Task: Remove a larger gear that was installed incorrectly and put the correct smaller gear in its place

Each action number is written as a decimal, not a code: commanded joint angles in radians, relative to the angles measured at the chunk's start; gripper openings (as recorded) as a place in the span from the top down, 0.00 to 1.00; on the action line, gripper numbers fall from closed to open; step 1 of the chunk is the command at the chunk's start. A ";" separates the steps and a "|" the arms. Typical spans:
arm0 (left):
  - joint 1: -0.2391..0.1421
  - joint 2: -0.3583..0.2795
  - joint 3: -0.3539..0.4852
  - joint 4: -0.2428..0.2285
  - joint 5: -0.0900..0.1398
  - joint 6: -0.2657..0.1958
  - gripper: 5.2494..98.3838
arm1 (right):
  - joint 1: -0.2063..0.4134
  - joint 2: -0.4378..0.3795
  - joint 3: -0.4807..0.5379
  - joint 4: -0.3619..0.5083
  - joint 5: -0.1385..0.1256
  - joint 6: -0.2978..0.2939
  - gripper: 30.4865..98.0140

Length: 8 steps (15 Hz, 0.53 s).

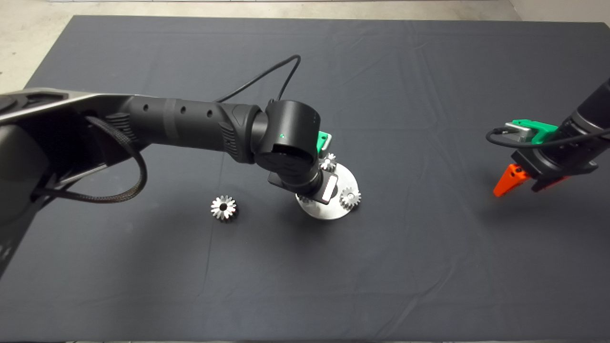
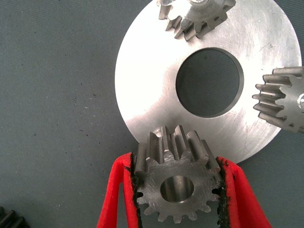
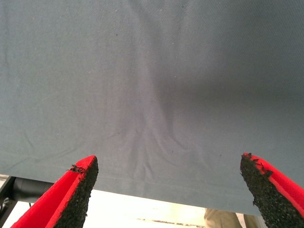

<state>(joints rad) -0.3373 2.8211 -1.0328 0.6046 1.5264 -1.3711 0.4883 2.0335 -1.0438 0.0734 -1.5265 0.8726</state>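
My left gripper is shut on the smaller gear, its red fingers pressing the teeth on both sides. This gear is at the rim of the round silver plate; whether it touches the plate I cannot tell. Two look-alike small gears stand on the plate around its big centre hole. In the head view the left wrist hides the held gear and covers part of the plate. The larger gear lies alone on the mat, left of the plate.
My right gripper hangs open over the mat at the right, far from the plate. Its wrist view shows open fingers above bare mat, with the mat's edge and pale floor beyond. A black cable loops behind the left arm.
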 commanded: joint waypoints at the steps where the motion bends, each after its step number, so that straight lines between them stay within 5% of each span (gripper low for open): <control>1: -0.020 0.000 -0.012 0.026 0.083 0.021 0.81 | 0.023 -0.012 0.020 0.020 -0.095 0.002 0.28; 8: -0.011 -0.027 -0.009 0.027 0.084 0.043 0.81 | 0.023 -0.009 0.018 0.017 -0.096 0.000 0.28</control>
<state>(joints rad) -0.3357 2.8115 -1.0457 0.6162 1.5264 -1.3479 0.4881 2.0302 -1.0313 0.0734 -1.5272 0.8726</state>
